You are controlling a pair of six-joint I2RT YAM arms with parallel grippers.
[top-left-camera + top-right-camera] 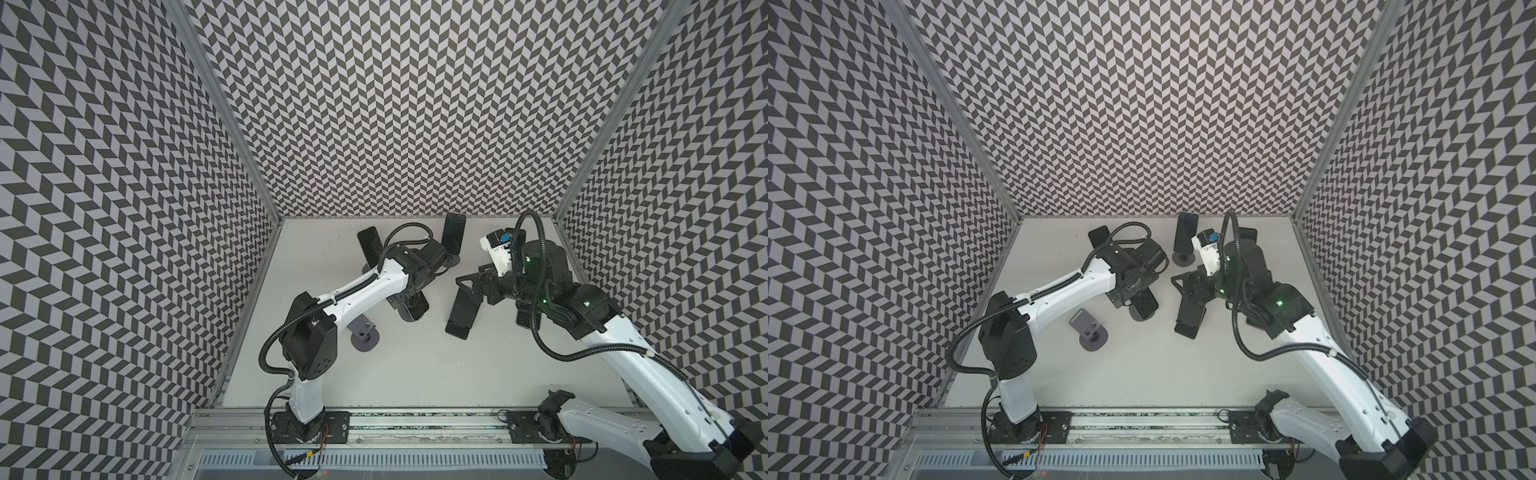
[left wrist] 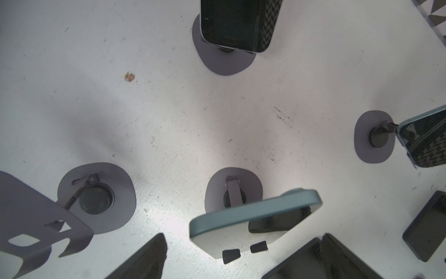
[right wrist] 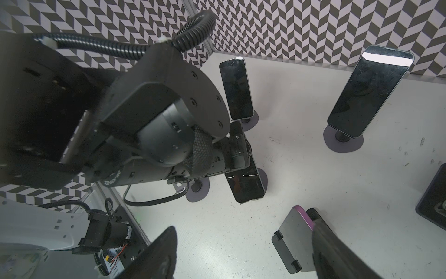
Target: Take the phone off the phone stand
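1. Handling. The teal phone (image 2: 255, 210) sat tilted on its grey stand (image 2: 217, 190), left of centre on the table (image 1: 415, 374) and near an empty stand (image 2: 96, 200). I judged it to be a rigid, fairly light slab with smooth, slippery faces and a breakable screen. I judged the long side edges to be the place to clamp, above the two dark tabs (image 2: 231, 256) at its lower end. A lift along the cradle should clear those tabs. The purple-edged phone (image 3: 305, 216), right of centre, leaned in its cradle plate (image 3: 292, 241), and I judged that the same rule applied. Neither phone was off its stand yet.

2. Arm pose. The left arm reached forward over the table with the wrist pitched down. The left gripper (image 2: 241, 236) hung spread wide and empty, with one finger on either side of the teal phone and no contact that I could see. The right arm reached inward toward the centre and put the right gripper (image 3: 245, 225) at the upper end of the purple-edged phone. Its jaws were parted and clamped nothing. One finger (image 3: 337, 253) lay against or just beside the phone, and I could not tell which. The other finger stood well clear.
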